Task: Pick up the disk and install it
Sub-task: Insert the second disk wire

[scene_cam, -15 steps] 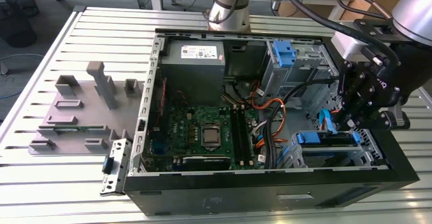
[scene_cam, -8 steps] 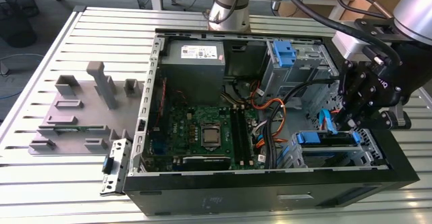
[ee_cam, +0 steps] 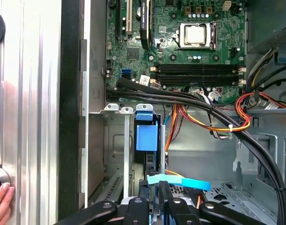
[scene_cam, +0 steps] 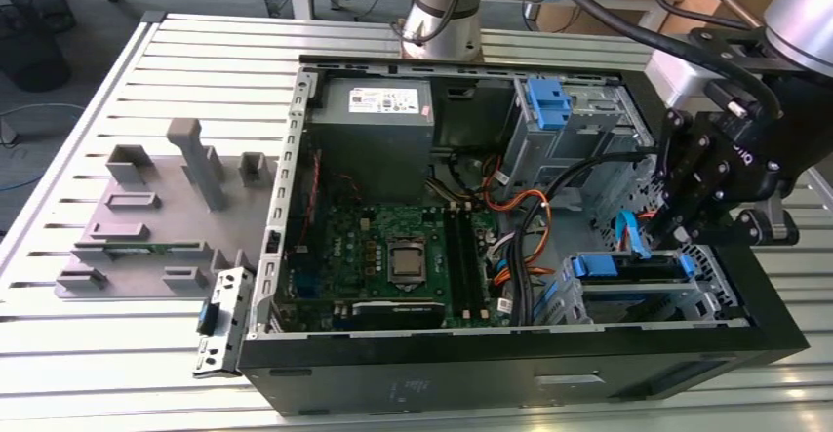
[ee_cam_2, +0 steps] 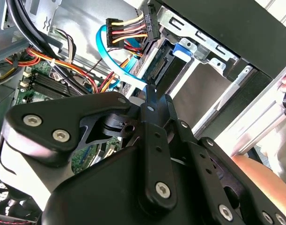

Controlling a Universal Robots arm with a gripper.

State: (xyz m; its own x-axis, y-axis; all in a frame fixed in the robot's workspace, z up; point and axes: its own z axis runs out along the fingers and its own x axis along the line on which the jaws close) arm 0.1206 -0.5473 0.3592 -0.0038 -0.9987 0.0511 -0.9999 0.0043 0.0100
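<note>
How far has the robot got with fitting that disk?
Picking up looks done: the disk sits in the drive cage, its blue frame showing. In hand: the tool hovers close above it, beside a blue cable. Left: unclear whether it is fully seated.

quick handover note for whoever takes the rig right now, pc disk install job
Hand: low inside the open case, right at the disk; part open.
Disk: in the drive cage at the case's front corner, on the exterior view's right; its blue carrier faces the motherboard.
Done: disk picked up and brought into the cage.
Left: whether it is fully seated and let go is unclear.
</note>
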